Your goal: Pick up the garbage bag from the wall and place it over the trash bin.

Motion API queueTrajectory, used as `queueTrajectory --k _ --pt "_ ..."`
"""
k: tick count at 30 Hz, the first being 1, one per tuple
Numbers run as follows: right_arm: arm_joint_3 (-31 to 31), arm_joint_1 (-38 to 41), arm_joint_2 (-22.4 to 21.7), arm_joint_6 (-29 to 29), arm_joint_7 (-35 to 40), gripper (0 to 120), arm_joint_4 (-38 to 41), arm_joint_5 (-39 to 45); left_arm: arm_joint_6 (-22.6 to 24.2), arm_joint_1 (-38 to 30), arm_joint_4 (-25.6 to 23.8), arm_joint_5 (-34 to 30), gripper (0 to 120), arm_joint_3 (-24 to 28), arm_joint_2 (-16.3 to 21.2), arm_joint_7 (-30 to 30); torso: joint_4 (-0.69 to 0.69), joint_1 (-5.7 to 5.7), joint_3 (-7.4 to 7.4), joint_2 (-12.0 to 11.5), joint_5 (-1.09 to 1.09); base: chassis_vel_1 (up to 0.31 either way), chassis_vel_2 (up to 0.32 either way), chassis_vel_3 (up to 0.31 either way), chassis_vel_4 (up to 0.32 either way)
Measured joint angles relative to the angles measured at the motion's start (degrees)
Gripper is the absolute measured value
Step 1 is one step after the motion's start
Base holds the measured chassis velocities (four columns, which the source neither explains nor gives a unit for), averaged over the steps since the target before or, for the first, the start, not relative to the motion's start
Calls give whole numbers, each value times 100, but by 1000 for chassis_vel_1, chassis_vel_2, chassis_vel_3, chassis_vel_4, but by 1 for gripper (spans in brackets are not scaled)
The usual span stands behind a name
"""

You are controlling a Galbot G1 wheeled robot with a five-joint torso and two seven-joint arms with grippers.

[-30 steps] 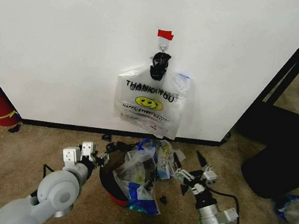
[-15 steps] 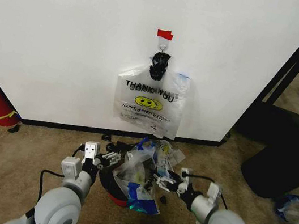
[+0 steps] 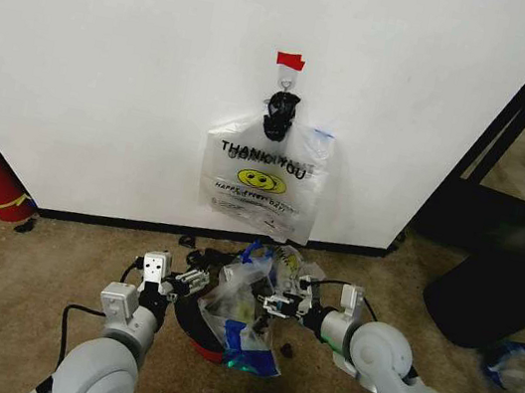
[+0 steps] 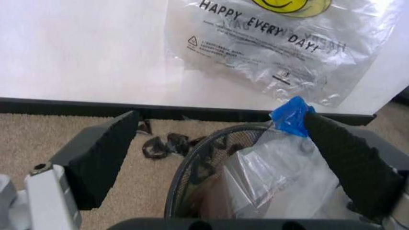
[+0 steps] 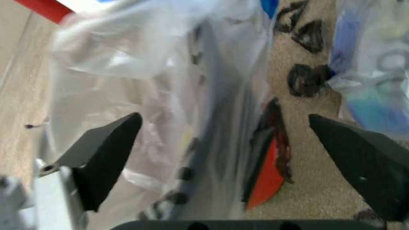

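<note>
Head view: my left gripper (image 3: 190, 278) and right gripper (image 3: 273, 305), both spread open, flank the garbage bag (image 3: 240, 316) in the trash bin (image 3: 189, 323). Next, I judge, pinch its edges and spread them over the rim.

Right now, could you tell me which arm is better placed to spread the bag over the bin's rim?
Probably the right: its gripper sits open against the garbage bag lying in the trash bin. The left gripper, also open, hovers beside the rim.
</note>
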Motion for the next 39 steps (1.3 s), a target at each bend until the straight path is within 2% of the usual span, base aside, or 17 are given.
queueTrajectory --k 18,23,24,27,31,32,38,39 --pt "-84 -79 225 220 -385 33 -353 -565 6 223 -32 232 100 -56 -95 11 1 0 0 0 0 0 0 0 0" --pt "-99 -275 198 617 -286 13 -99 -716 6 299 -131 261 100 -142 -83 30 1 0 0 0 -1 0 0 0 0" --pt "-99 -275 198 617 -286 13 -99 -716 6 299 -131 261 100 -142 -83 30 1 0 0 0 -1 0 0 0 0" --pt "-99 -449 162 1041 -186 2 82 -790 -93 363 -192 370 100 -160 -69 139 1 0 0 0 0 0 0 0 0" --pt "-84 -723 173 1797 -12 1 351 -880 -462 579 -229 851 100 -181 -49 658 2 0 0 1 0 0 0 0 0" --pt "-84 -723 173 1797 -12 1 351 -880 -462 579 -229 851 100 -181 -49 658 2 0 0 1 0 0 0 0 0" --pt "-3 -1191 244 2752 159 1 661 -1150 -1077 862 -254 1621 100 -162 -94 1487 0 0 -1 1 0 0 0 0 0" --pt "-3 -1191 244 2752 159 1 661 -1150 -1077 862 -254 1621 100 -162 -94 1487 0 0 -1 1 0 0 0 0 0"
